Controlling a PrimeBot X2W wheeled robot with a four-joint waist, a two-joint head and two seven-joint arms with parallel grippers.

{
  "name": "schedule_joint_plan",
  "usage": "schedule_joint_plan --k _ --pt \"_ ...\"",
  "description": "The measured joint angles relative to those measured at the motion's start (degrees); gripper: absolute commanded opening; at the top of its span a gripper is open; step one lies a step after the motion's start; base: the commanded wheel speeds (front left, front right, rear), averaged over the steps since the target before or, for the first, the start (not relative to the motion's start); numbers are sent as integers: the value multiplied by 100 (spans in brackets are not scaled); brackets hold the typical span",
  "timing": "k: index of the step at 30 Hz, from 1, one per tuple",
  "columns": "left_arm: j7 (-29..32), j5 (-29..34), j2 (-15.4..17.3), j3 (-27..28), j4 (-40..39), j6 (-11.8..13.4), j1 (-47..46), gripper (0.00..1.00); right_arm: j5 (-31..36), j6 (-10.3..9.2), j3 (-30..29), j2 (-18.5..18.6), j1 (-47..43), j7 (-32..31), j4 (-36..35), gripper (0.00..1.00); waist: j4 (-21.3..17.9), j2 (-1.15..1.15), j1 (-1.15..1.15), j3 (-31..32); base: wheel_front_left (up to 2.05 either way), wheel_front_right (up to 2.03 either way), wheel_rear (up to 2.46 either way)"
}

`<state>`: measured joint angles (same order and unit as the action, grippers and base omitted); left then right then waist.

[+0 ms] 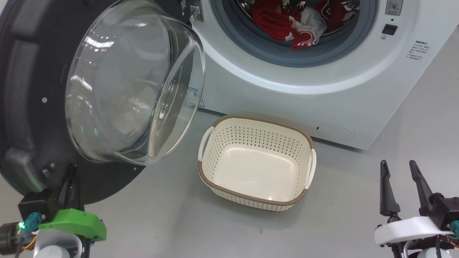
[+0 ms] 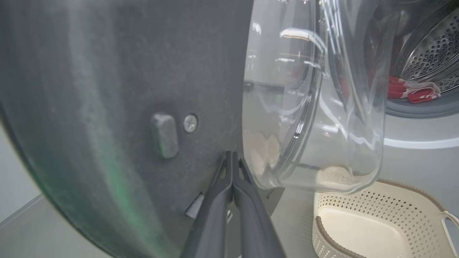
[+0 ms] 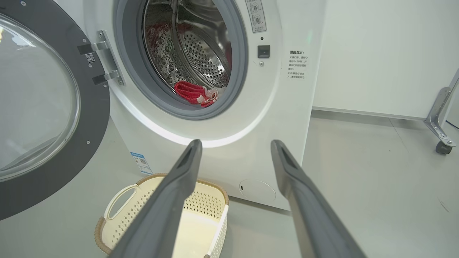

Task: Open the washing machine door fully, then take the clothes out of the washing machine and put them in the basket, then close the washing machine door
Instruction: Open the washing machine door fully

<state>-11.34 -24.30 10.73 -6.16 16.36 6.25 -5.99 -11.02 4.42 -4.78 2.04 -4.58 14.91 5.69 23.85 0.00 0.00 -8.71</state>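
The clothes (image 1: 276, 21) lie at eleven o'clock from the nearer right hand (image 1: 398, 164), fingers apart, while the left hand (image 2: 232, 157), fingers together, sits at the washing machine door (image 1: 25, 89).

The glossy black rim of the round washing machine door (image 1: 21, 107) runs off the head view's left and top edges. The bright red clothes (image 1: 276, 23) are cut by its top edge. Black print (image 1: 417, 50) on the white front-loading washing machine (image 1: 287, 104) is too small to read. The right gripper (image 3: 236, 144) hides part of the cream perforated plastic basket (image 3: 209, 204).
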Motion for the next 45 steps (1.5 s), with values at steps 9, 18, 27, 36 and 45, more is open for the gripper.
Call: schedule_joint_plan --k 9,18,27,36,45 --pt "-152 0 12 191 396 1 -199 0 1 3 4 0 62 0 30 100 -56 0 0 -12 0 0 0" --pt "-282 4 -51 210 512 11 -246 0 1 23 104 1 89 0 96 100 -139 0 0 18 0 0 0" --pt "-286 97 -234 43 256 4 85 0 0 57 215 0 96 0 153 100 -347 0 0 100 0 0 0" --pt "-292 277 -466 -487 -269 -347 255 0 10 81 282 3 99 0 166 100 -617 0 0 155 0 0 0" --pt "-292 463 -519 -808 -579 -563 311 0 -12 102 491 2 102 0 201 100 -998 0 0 222 0 0 0"
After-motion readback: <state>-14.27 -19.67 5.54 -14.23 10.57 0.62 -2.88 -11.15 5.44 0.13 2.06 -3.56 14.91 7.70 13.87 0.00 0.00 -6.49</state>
